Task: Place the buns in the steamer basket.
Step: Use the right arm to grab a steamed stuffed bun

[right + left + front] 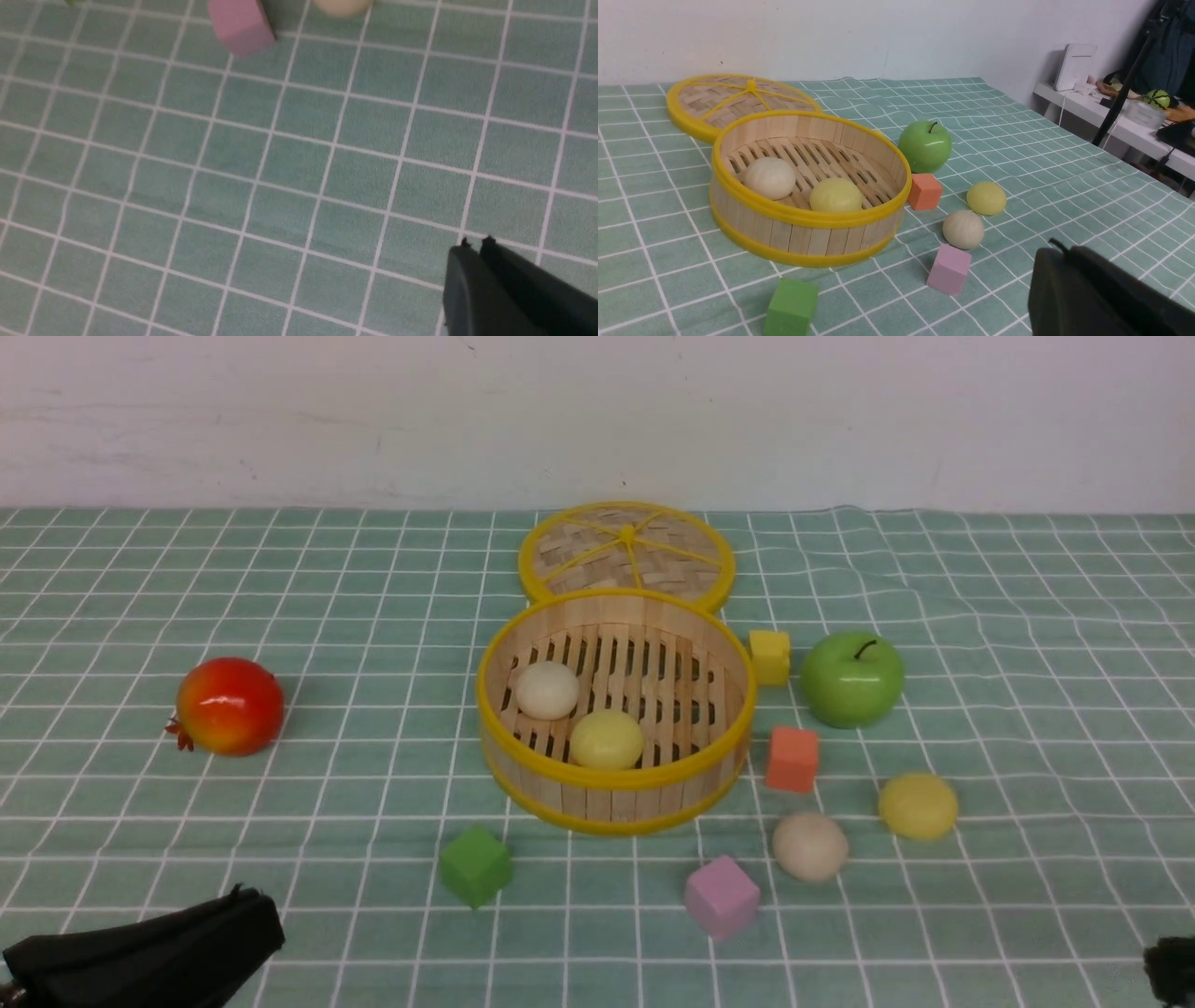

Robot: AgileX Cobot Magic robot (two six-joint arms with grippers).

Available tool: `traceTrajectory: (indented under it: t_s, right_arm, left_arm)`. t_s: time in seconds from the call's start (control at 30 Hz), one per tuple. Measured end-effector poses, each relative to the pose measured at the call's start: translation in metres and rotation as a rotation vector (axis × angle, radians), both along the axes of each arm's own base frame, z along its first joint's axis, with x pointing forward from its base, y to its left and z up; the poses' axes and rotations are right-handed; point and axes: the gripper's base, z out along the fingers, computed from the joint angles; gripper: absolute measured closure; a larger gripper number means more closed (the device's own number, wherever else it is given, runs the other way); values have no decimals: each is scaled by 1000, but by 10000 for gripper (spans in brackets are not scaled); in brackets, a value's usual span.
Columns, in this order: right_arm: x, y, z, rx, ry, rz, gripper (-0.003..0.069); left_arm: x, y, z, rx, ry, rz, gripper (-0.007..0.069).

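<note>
Front view: basket [607, 803] holds white bun [547, 690], yellow bun [607, 739] | beige bun [809, 846], other yellow bun [918, 805] on desk [373, 784], ahead of right claw [475, 242] | left claw [245, 898] and right both together, empty.

Left pincer [250, 910] and right pincer [476, 243] hang well above the desk, jaws closed.
</note>
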Motion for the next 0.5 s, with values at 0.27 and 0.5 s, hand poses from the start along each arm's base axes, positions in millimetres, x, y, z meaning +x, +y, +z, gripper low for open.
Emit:
traceTrajectory:
  t_s: [0.27, 0.5]
  right_arm:
    - [84, 43, -15, -66, 79, 144, 657]
    - [131, 101, -41, -208, 95, 260, 607]
  left_arm:
    - [0, 0, 0, 0, 0, 0, 633]
    - [0, 0, 0, 0, 0, 0, 629]
